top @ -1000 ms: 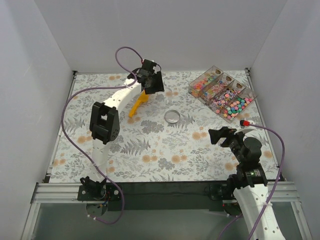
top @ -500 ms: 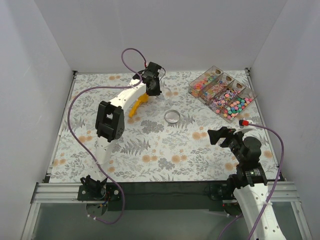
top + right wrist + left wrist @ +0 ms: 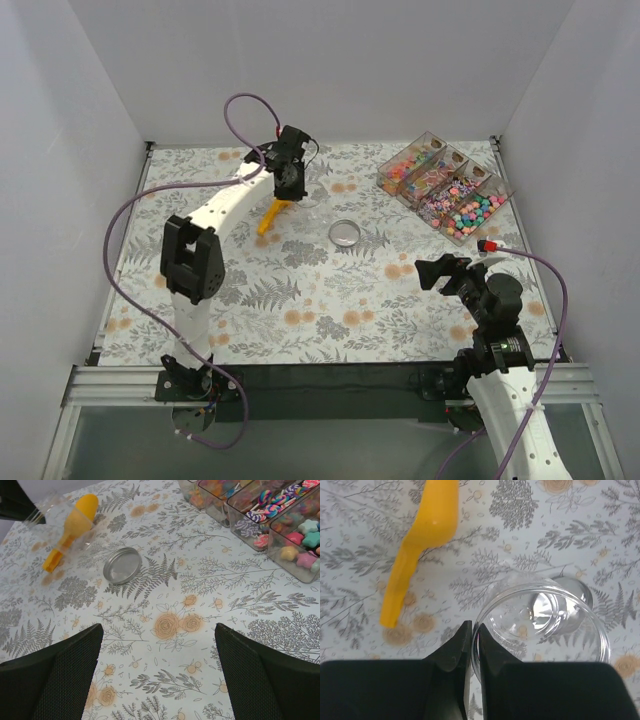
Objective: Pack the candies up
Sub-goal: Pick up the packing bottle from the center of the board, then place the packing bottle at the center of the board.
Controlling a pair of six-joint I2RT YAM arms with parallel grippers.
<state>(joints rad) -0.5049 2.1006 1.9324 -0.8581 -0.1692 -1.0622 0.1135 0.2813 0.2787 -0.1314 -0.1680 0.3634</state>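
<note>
The left hand (image 3: pixel 472 628) pinches the rim of a clear round glass jar (image 3: pixel 545 625), partly hidden behind its fingers (image 3: pixel 451 655); the right hand (image 3: pixel 157 635) is spread wide.

The top camera looked down over the whole desk (image 3: pixel 300 300). The left wrist camera hung close above the scoop (image 3: pixel 432 525); the right, low, faced far-left and shared it.
</note>
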